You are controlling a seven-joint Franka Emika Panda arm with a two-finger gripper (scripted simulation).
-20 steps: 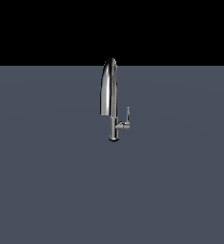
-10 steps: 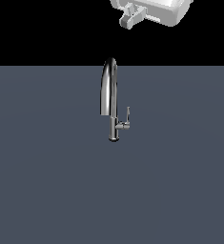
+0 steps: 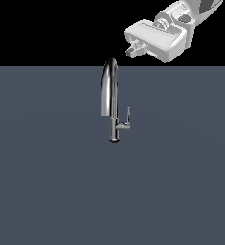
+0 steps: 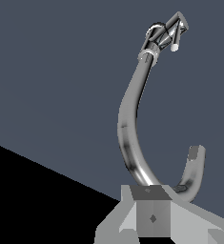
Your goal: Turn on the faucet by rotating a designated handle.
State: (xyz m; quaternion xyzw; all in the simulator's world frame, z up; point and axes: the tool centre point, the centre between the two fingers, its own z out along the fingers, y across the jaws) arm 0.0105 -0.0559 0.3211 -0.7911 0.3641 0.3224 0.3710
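The chrome faucet [image 3: 112,95] stands upright on the grey surface in the middle of the exterior view, its arched spout bending towards the exterior view's left. The handle [image 3: 128,116] is a thin lever on a short stub at the lower stem, on the exterior view's right, with its blade pointing up. My gripper [image 3: 134,50] hangs above and to the right of the spout top, apart from the faucet, fingers together and empty. In the wrist view the faucet [image 4: 127,124] curves away from my gripper [image 4: 151,217], and the handle [image 4: 174,29] shows at the far end by the base.
The flat grey surface [image 3: 47,182] spreads around the faucet on all sides. Black background lies beyond its far edge.
My gripper has come into the exterior view from the upper right and moved down towards the spout top. The faucet and handle have not moved.
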